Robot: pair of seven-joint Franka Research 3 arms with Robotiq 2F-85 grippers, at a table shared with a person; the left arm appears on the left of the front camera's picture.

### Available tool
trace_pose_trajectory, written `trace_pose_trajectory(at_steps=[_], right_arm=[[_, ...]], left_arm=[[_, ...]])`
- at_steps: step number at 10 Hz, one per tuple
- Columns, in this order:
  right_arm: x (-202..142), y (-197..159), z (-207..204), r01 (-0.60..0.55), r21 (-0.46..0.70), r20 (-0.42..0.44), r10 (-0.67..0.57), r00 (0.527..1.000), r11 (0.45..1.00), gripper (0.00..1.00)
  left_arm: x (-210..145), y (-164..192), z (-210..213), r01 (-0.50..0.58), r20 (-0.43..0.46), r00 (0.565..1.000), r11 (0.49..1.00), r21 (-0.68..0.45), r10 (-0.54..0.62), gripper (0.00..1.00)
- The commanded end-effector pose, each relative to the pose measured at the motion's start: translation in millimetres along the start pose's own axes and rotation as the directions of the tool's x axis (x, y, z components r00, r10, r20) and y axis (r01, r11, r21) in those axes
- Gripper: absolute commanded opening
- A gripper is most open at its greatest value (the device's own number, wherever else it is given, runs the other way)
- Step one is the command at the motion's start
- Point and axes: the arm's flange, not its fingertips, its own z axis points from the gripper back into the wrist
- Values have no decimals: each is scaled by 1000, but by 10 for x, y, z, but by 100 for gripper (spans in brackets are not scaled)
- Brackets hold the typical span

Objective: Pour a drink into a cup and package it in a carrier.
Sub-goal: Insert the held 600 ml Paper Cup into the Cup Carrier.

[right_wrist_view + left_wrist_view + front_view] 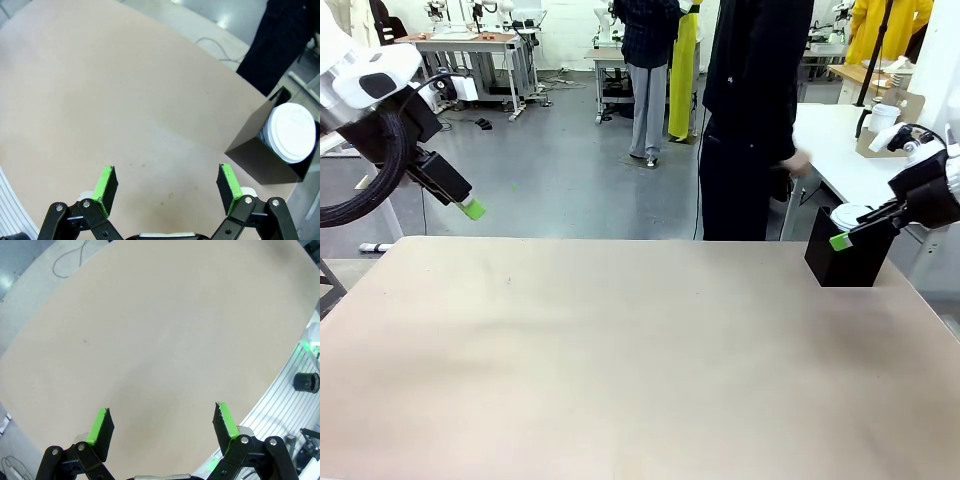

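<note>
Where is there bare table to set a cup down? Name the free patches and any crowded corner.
Nearly all of the table is bare: the whole left side, the middle and the near edge. The only crowded spot is the far right corner, where the black box holding white lids stands, with the open right gripper hanging just in front of it.

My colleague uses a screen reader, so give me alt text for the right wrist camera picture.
The right gripper, jaws open and holding nothing, hangs above a bare tan table. At the table's far corner stands an open black box holding white lids, with a person's dark trousers beyond it.
</note>
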Motion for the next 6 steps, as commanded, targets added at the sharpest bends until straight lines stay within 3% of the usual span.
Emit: trace_pose_trajectory(at_steps=[1,6], right_arm=[[7,6,-13,-3,3,3,3,1000,1000,100],[7,6,-13,-3,3,3,3,1000,1000,100]], left_arm=[[0,-4,7,-12,2,1000,1000,-3,12,100],[0,-4,7,-12,2,1000,1000,-3,12,100]])
